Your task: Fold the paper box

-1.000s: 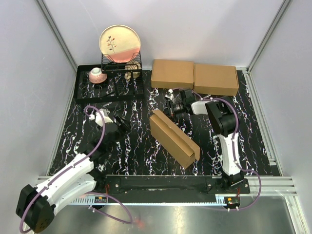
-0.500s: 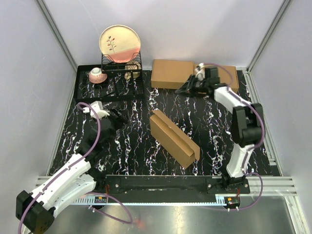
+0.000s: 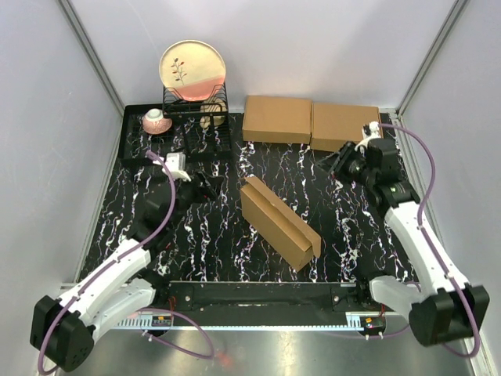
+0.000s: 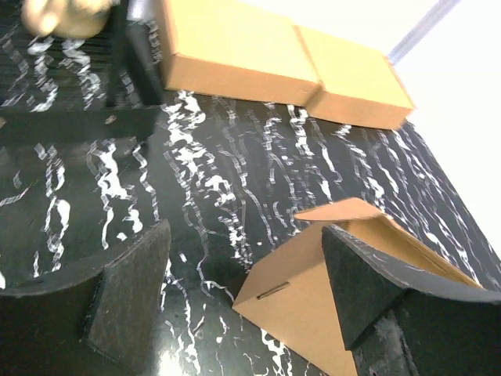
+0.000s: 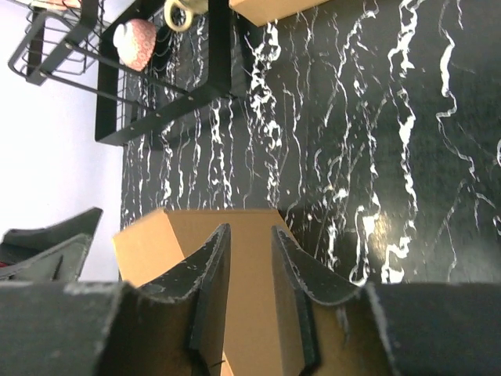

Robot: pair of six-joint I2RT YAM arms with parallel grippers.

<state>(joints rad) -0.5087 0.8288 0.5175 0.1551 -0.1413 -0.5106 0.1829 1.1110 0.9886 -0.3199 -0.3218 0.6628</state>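
Two claws, and neither touches the work. The left gripper (image 3: pixel 205 188) hovers released, pads wide apart, near the left of the plain brown corrugated-cardboard paper box (image 3: pixel 278 223). That box lies mid-table on the black white-veined tabletop (image 3: pixel 196 243), slanting toward the near edge. Its long walls stand up as a narrow trough, so I judge the folding partly done, with the closing-up left. The right gripper (image 3: pixel 329 162) hangs well apart toward the back right, fingers barely parted, grasping nothing.

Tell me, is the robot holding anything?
Nothing. The left gripper and right gripper are both empty.
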